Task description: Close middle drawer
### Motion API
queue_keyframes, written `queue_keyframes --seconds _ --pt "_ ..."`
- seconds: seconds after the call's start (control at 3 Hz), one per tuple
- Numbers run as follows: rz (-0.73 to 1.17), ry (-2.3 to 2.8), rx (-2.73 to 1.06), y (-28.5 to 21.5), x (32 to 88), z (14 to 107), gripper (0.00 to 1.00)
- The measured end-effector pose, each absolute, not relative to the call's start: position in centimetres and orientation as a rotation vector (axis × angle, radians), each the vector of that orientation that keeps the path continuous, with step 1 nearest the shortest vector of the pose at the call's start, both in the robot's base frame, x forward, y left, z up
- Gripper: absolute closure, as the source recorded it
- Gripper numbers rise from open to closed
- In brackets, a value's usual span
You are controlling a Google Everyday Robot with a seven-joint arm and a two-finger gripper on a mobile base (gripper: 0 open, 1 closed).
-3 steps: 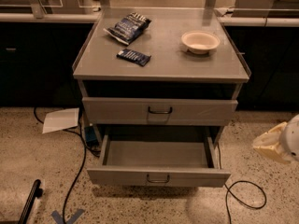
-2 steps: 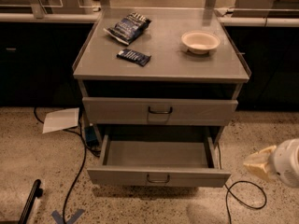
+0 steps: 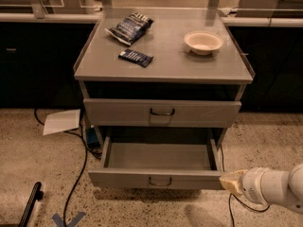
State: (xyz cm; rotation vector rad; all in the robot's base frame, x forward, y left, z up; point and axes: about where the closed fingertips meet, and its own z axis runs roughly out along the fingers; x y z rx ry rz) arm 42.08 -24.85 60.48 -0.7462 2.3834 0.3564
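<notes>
Speckled floor (image 3: 47, 174), grey cabinet (image 3: 161, 56): gripper (image 3: 232, 182) beside the open middle drawer's (image 3: 128, 178) right front corner, open or closed I can't tell; better to centre up and push squarely.

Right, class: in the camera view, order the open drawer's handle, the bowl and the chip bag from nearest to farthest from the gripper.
The gripper sits low right, by the front corner of the open drawer.
1. Handle: low centre, on the drawer front.
2. Bowl: right side of the cabinet top.
3. Chip bag: back left of the top.
</notes>
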Motion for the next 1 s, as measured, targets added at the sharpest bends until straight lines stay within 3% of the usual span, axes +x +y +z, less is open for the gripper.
queue_keyframes --seconds 0.33,1.0 --pt "0.377 2.39 -0.705 -24.0 44.5 55.8 1.0" --pt "0.397 2.405 -0.681 -23.6 44.3 53.9 1.0"
